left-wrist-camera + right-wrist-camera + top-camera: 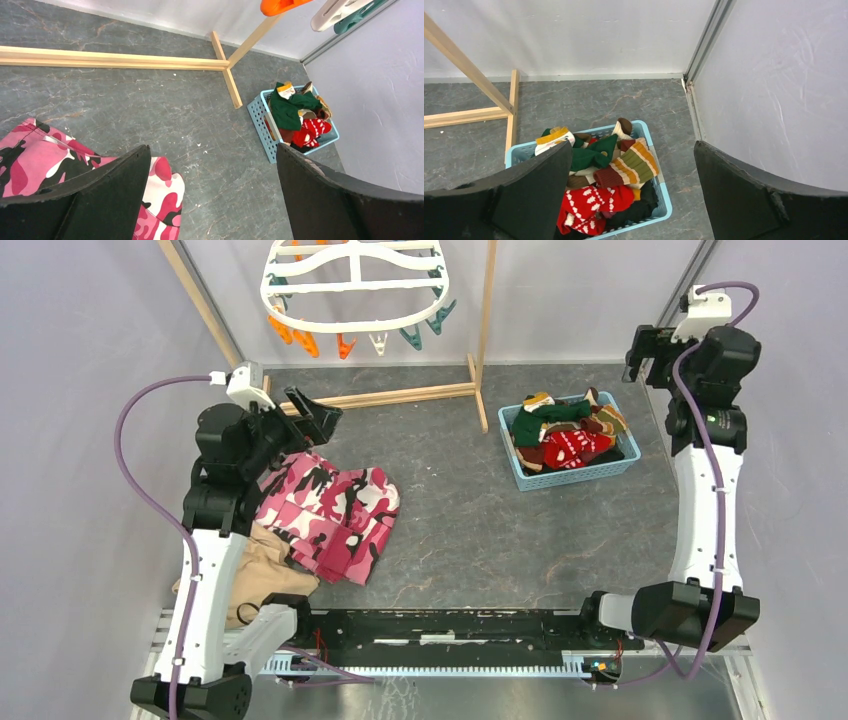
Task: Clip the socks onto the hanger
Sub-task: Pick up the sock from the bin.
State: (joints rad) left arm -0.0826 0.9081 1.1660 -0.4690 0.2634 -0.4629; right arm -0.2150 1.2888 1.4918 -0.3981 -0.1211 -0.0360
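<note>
Grey marbled tabletop [480, 530], enclosed by pale walls, is filling the overhead view. Socks [560, 435] in dark green, red with a white pattern, and stripes are lying heaped in a light blue basket [570, 478] toward the right rear. A white oval hanger [355, 285] is hanging at the back between the poles of a wooden stand [400, 396], its orange, teal and white clips [340, 345] dangling. The left gripper [312, 412] is hovering over a pink camouflage garment [330, 505], jaws spread wide, holding nothing. The right gripper [633, 145] is hovering near the basket's far right corner, jaws likewise wide apart and empty. A tan cloth [265, 580] is lying beside the left arm.
</note>
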